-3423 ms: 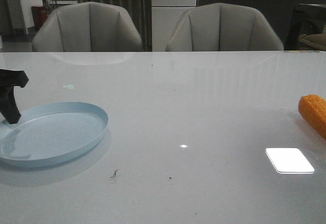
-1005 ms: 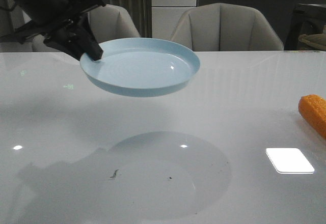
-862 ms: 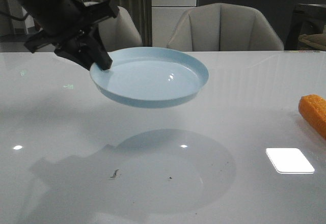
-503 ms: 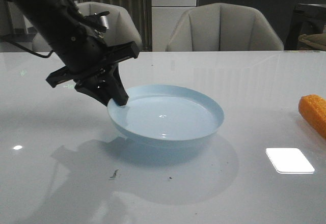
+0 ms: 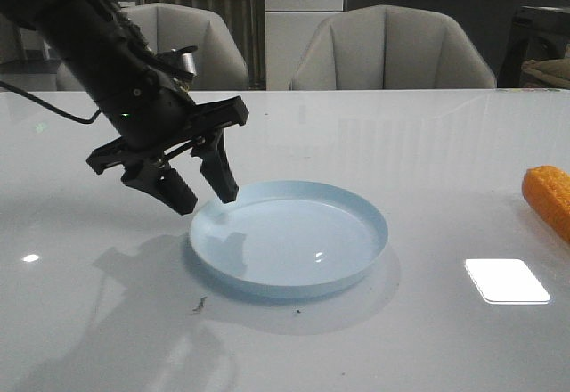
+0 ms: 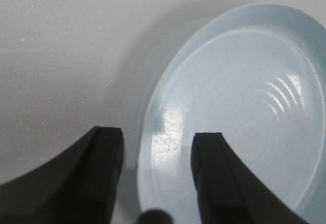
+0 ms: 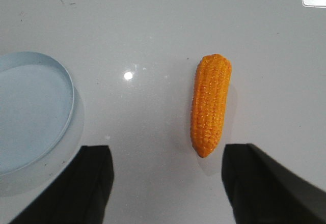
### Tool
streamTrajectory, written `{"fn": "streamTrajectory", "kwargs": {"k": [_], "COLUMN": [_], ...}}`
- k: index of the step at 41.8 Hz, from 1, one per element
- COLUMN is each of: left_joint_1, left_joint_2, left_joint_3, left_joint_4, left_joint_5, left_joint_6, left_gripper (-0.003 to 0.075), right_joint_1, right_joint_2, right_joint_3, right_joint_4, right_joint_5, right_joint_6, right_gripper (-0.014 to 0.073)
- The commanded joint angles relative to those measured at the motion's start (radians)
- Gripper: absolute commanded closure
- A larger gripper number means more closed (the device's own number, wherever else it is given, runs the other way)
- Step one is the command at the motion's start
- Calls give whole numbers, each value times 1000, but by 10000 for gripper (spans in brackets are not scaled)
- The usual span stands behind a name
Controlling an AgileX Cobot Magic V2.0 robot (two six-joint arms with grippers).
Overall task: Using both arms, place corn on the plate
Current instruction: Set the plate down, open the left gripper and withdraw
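Note:
The pale blue plate lies flat on the white table near its middle. My left gripper hovers open over the plate's left rim, one finger inside the rim and one outside, not touching it. The orange corn lies on the table at the far right edge of the front view. In the right wrist view the corn lies a little beyond my right gripper, which is wide open and empty. The plate shows off to one side there. The right arm is out of the front view.
Two grey chairs stand behind the table's far edge. A flat white card or tile sits on the table front right. Small dark specks lie in front of the plate.
The left arm carried the plate from the table's left side, lowered it onto the table near the middle, then opened and let go. The corn has not moved.

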Motion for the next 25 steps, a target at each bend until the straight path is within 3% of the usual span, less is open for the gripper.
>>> {"fn": "streamTrajectory", "kwargs": {"k": [1, 13, 25], "left_joint_1": [-5, 4, 93], "left_joint_2": [-58, -150, -413], "left_joint_3": [-32, -32, -20], "left_joint_4": [-4, 161, 347], "left_joint_5": [-18, -62, -159], "left_joint_6": [-5, -1, -1], "left_gripper": [319, 377, 464], "right_joint_1": [1, 1, 1], "right_joint_2": [-6, -6, -6], "right_joint_3": [-31, -31, -31], "right_joint_4": [4, 4, 4], "right_joint_5": [-60, -56, -28], "right_joint_6": [2, 2, 2], "right_gripper": [35, 35, 35]}}
